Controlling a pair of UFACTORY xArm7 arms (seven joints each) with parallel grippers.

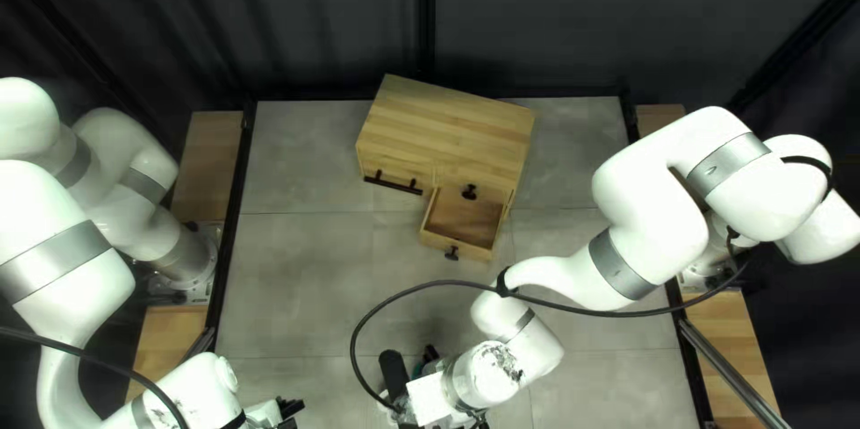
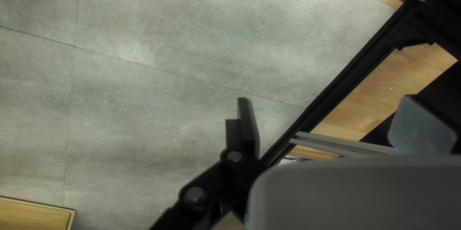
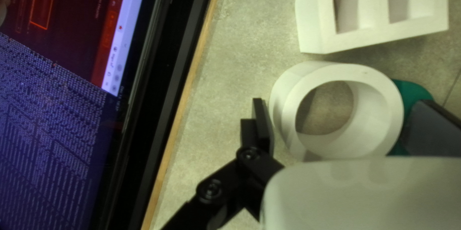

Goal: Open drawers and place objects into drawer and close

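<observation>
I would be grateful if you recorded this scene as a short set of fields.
cabinet: wooden, angled on the table
open drawer: at its right, nothing visible inside
left gripper: open, nothing between its fingers
right gripper: open, fingers either side of white ring
beside ring: white block with hollows
partly hidden: green item

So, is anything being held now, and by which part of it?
Nothing is held. The left pincer is open and empty; the right pincer is open too, with the white ring between its fingers but not clamped.
</observation>
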